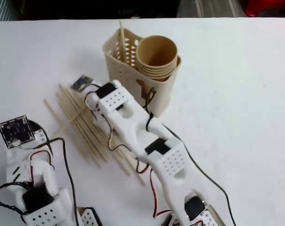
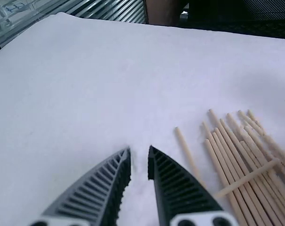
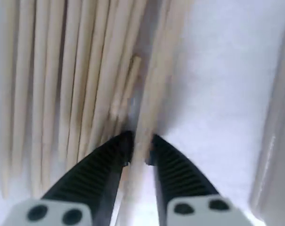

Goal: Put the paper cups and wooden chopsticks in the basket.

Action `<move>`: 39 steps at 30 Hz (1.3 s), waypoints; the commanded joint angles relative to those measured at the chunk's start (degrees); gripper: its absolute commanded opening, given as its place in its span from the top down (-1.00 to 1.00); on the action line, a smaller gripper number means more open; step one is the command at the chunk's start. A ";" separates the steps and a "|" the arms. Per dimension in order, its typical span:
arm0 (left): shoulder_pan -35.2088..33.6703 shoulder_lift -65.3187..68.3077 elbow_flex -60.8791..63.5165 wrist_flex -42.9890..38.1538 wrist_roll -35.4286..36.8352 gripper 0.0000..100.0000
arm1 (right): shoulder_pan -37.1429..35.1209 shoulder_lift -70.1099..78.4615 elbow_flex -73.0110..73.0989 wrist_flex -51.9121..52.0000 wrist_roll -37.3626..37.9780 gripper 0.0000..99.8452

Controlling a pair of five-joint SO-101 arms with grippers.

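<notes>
Leaving the left gripper parked low over the bare table at the near side, jaws almost together with just a slit between the tips and nothing in them, well clear of the work. Pinching, a little farther out, a single chopstick with the right gripper, jaws closed onto it at the edge of the pile of wooden chopsticks lying flat on the table. Checking, before any lift, for a neighbouring stick wedged in alongside, with one lying very close in the right wrist view. Raising straight up and slowly, probably the safest way of avoiding dragging the crossed stick along. Aiming beyond for the basket, just past the pile, already holding the stacked paper cups and one upright chopstick. Tipping the held stick towards vertical and feeding it into the free gap beside the cups, not onto their rims.
</notes>
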 commanded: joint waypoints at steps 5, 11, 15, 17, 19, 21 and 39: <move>-0.13 -0.84 -0.35 -1.32 0.18 0.83 | -1.63 -1.01 -0.88 3.56 0.62 0.96; -0.13 -0.84 -0.35 -1.32 0.18 0.83 | -1.27 -5.58 -0.44 9.19 0.18 0.96; -0.13 -0.84 -0.35 -1.32 0.18 0.83 | -1.54 -6.29 -0.35 14.29 0.53 0.96; -0.13 -0.84 -0.35 -1.32 0.18 0.83 | -1.36 -6.29 -0.35 14.37 0.53 0.95; -0.13 -0.84 -0.35 -1.41 0.18 0.83 | -1.36 -6.29 -0.44 13.85 0.53 0.83; -0.13 -0.84 -0.35 -1.41 0.18 0.83 | -1.54 -6.29 -0.44 13.14 0.09 0.65; -0.13 -0.84 -0.35 -1.49 0.18 0.83 | -1.36 -0.31 -0.88 -3.47 0.00 0.75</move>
